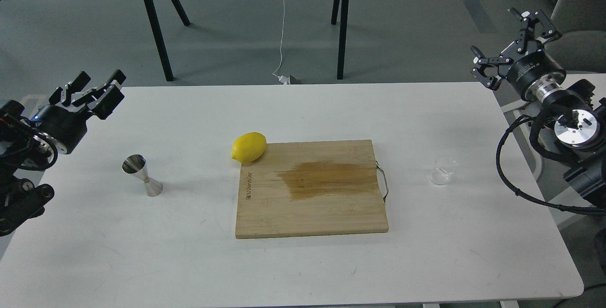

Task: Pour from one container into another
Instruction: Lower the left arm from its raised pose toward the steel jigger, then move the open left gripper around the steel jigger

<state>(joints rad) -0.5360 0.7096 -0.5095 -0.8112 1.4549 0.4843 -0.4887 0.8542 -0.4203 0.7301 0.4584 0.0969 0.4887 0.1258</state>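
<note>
A small clear glass tumbler [442,170] stands upright on the white table [189,260], to the right of the cutting board. The shiny steel jigger [142,176] stands on the left part of the table, leaning slightly. My left gripper [97,91] hovers at the table's far left edge, above and behind the jigger, fingers apart and empty. Off the far right corner of the table, well behind the tumbler, my right gripper [510,40] is raised with its fingers spread wide and nothing between them.
A wooden cutting board [310,187] with a dark wet stain and a metal handle lies in the middle. A yellow lemon [248,147] rests at the board's far left corner. Black table legs [154,19] and a grey chair [580,19] stand beyond the table.
</note>
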